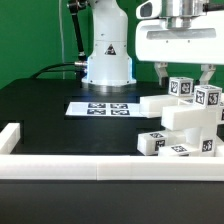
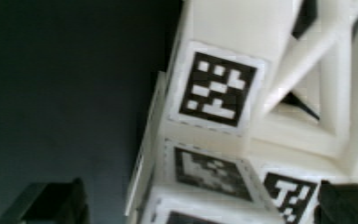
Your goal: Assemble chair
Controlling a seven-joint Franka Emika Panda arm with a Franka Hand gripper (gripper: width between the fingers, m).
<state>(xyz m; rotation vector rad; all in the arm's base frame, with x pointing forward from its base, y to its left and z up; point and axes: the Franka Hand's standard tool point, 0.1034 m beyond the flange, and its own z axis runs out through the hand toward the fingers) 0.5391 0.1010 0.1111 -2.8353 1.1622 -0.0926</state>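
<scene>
Black tabletop (image 1: 45,115) stretches under me, fenced by a low white rail (image 1: 60,165) along its near edge, with green curtain behind. My gripper (image 1: 186,72) hangs with its jaws spread wide, gripping nothing, directly above the chair (image 1: 185,125), which stands near the tabletop's corner on the exterior view's right, close to the rail. My fingertips flank its topmost tagged blocks without pressing them, as far as I can tell. The marker board (image 1: 102,108) lies flat toward the middle of the tabletop, apart from the chair.

I judge the chair light, stiff and smooth: hard plastic that will not give, but may slide or tip if I nudge it off centre. The blocky upright posts offer flat, parallel faces, the best place to pinch.

Much is unclear. My wrist view shows only blurred white panels and tags (image 2: 220,88) at close range; the chair's far side and its lower joints are cut off or hidden.
</scene>
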